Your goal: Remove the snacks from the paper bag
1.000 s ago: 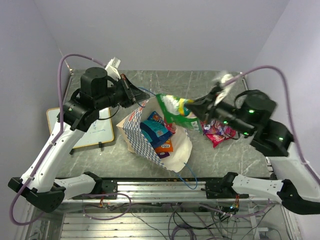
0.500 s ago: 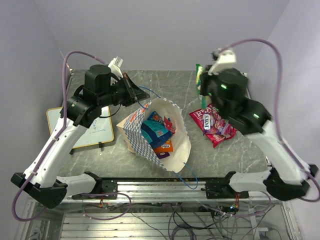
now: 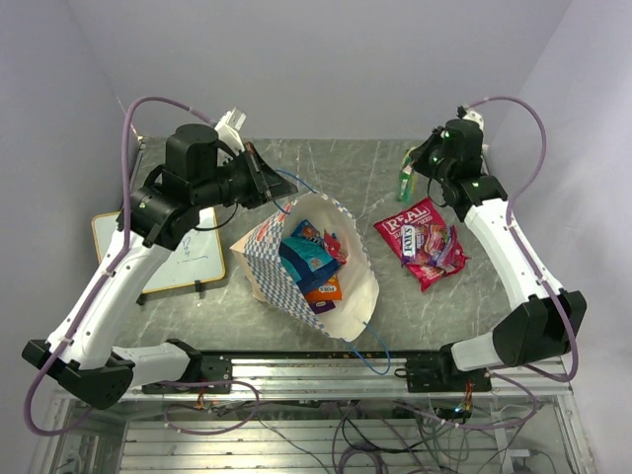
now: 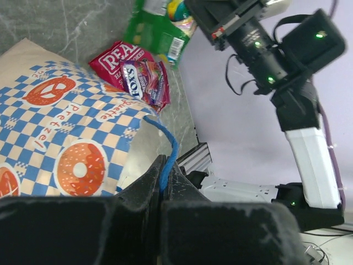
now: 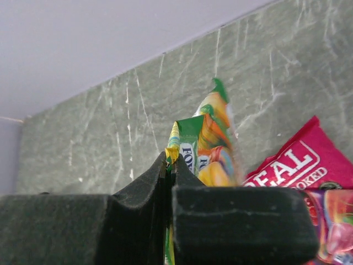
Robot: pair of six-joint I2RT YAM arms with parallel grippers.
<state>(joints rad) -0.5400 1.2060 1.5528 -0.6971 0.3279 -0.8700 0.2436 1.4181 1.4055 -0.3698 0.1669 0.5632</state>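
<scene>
Table (image 3: 326, 163) top is grey-green with pale veins like stone, smooth and flat. At its middle stands the bag (image 3: 265, 259), stiff cream paper with blue-and-white checked sides. Its mouth is open to the overhead camera, showing a plain cream inside. In the left wrist view the checked side carries orange-red pretzel and ring marks and the words "Pretzel" and "Baguette". Left of the bag a white board (image 3: 188, 259) with rounded corners lies flat, with faint scribbles too small to read.

Right of the bag, apart from it, a glossy red packet (image 3: 403, 225) reading "REAL" lies flat. A pink packet (image 3: 434, 252) marked "FOX'S" overlaps its near right part. Beyond them, near the table's far edge, the right gripper (image 3: 413, 173) is clamped on the top edge of a crinkly green packet (image 3: 406, 176). The packet hangs below the dark foam pads, and the letters "FO" show on it in the right wrist view. Whether its lower end touches the table cannot be told.

Inside the bag lie a blue packet (image 3: 301, 252) and an orange packet (image 3: 326, 289), with a purple corner beside them; their print is too small to read.

The left gripper (image 3: 265, 183), above the bag's far left rim, pinches the thin blue cord (image 4: 168, 143) handle between closed fingers.
</scene>
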